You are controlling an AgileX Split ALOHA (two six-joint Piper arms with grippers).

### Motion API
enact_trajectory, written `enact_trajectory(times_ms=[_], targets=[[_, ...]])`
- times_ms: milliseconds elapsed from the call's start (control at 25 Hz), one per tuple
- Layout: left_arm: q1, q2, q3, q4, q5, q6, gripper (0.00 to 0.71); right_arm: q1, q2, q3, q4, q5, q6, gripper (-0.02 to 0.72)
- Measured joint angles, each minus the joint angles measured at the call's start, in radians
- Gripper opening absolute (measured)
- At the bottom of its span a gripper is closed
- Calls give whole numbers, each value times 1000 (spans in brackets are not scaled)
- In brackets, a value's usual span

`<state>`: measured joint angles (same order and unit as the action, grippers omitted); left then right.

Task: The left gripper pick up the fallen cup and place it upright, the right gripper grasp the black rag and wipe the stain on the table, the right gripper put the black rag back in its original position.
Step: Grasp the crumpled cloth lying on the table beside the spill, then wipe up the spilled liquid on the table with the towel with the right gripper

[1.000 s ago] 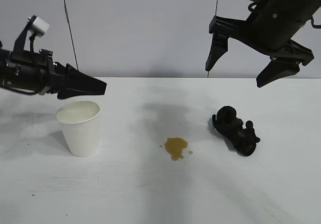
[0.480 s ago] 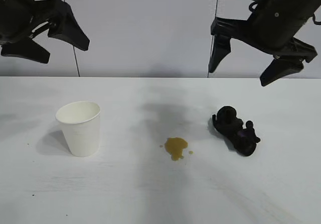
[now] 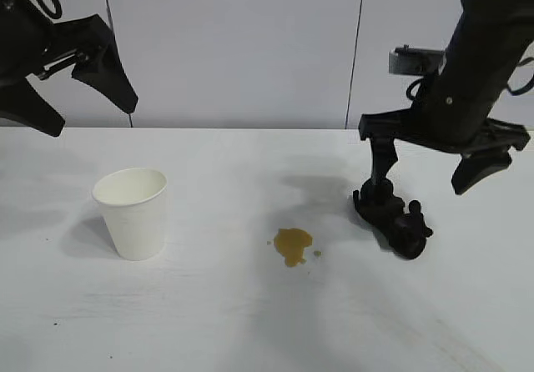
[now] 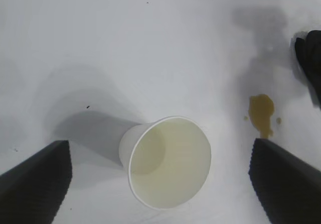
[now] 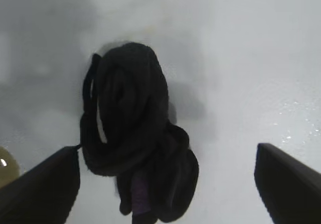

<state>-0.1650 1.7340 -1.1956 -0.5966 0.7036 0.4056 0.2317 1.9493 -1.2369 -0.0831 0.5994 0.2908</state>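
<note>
Right gripper [image 3: 430,168] hangs low over the black rag [image 3: 392,216], fingers spread wide, straddling it, not gripping. Left gripper [image 3: 79,97] raised high above the cup [image 3: 132,212], fingers apart, empty. Cup upright on white table [image 3: 250,322]; stain [image 3: 293,244] between cup and rag. Plain grey wall panels behind.

We were looking at a robotics lab test bench: a bare white table [image 3: 250,322] stood before plain grey wall panels [image 3: 242,47] with thin vertical seams, and two black robot arms [image 3: 480,63] hung over it, with no household furnishings around.
</note>
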Motion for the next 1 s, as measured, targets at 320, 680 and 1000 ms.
enact_trajectory(times_ms=[320, 680, 1000], targets=[[0, 0, 0, 0, 0, -1, 694, -1, 88, -4, 28, -51, 3, 169], [0, 0, 0, 1, 3, -2, 694, 88, -3, -4, 145, -26, -57, 91], [0, 0, 0, 1, 6, -2, 694, 258, -32, -4, 205, -28, -63, 91]])
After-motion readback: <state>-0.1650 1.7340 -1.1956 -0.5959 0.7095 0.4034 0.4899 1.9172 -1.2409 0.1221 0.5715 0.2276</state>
